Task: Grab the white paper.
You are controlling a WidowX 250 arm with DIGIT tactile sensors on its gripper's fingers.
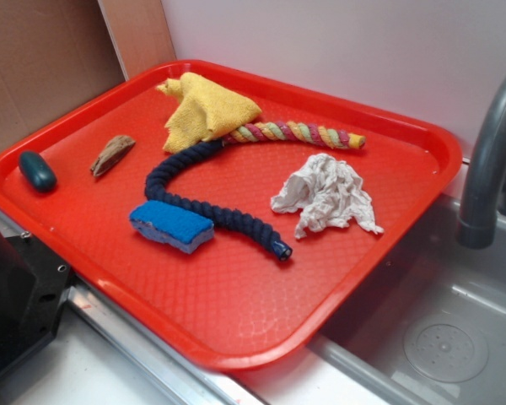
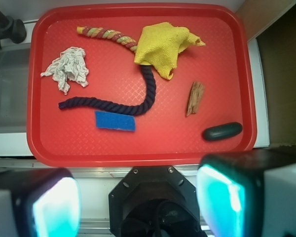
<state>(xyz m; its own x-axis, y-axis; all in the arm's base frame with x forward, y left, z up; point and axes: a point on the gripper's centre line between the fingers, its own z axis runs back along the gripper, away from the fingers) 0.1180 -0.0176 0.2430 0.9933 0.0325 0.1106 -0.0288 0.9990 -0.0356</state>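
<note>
In the exterior view we count one red tray (image 1: 236, 329) carrying seven things: one white paper (image 1: 327, 196), crumpled; one yellow cloth (image 1: 207, 110); one striped rope (image 1: 299, 133); one dark blue rope (image 1: 204, 192); one blue sponge (image 1: 172, 224); one brown piece of wood (image 1: 112, 154); and one dark green oval (image 1: 37, 170). One grey tap (image 1: 489, 160) stands beside the tray over a sink (image 1: 443, 329). We do not see the pincer here.

In the wrist view the pincer (image 2: 138, 200) shows its two fingers (image 2: 54, 207) at the bottom edge, spread wide with nothing between them. All seven things lie ahead of it on the tray (image 2: 138, 148). The white paper (image 2: 68, 68) sits far ahead and to the left, well apart from the fingers. The oval is nearest, then the sponge, with the dark blue rope (image 2: 133, 106) just beyond. The yellow cloth (image 2: 165, 47) lies far ahead; the wood (image 2: 195, 98) and the oval (image 2: 222, 131) lie ahead to the right.
</note>
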